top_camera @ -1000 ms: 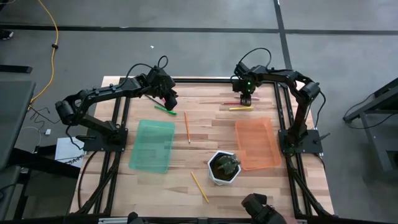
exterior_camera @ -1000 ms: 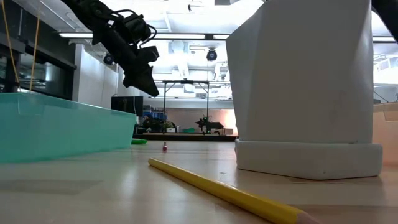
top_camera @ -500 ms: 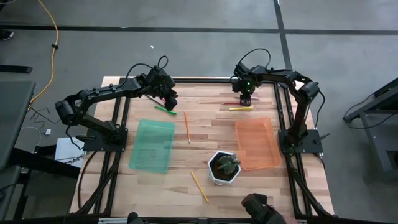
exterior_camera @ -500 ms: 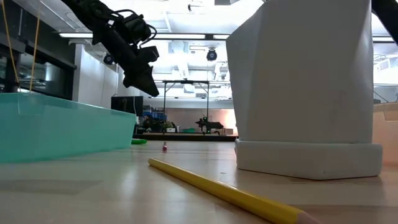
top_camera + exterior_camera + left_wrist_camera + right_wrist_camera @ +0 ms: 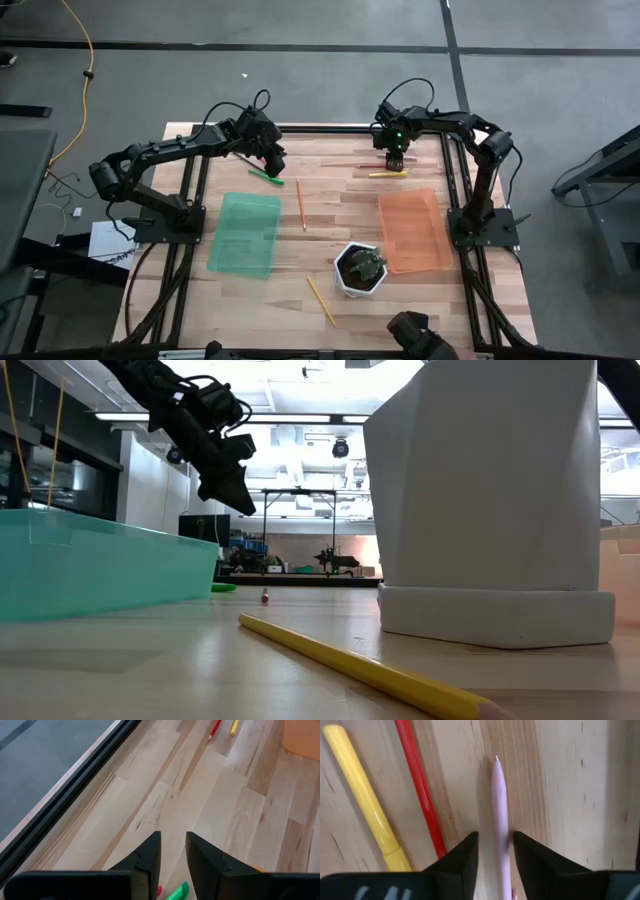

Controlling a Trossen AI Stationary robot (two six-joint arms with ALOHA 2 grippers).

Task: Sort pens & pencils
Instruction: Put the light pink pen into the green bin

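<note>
Your right gripper [image 5: 493, 851] straddles the pale pink pen [image 5: 499, 805], fingers not yet clamped; squeeze, then lift toward the orange tray [image 5: 412, 232] at six o'clock. Left gripper [image 5: 172, 851] waits part-open, empty.

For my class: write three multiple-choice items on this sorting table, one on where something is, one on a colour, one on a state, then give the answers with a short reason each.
1. Where does the white pot stand?
A. between the green tray and the orange tray, towards the near edge
B. inside the green tray
C. on the floor

2. What colour is the pen between the right gripper's fingers?
A. black
B. pale pink
C. blue

3. How do the two trays stand now?
A. both hold pens
B. one is tipped over
C. both look bare

Answers: 1 A, the high view shows the pot on the wood between the trays. 2 B, the right wrist view shows a pale pink pen in the gap, beside a red pencil and a yellow pen. 3 C, the high view shows nothing inside either.
</note>
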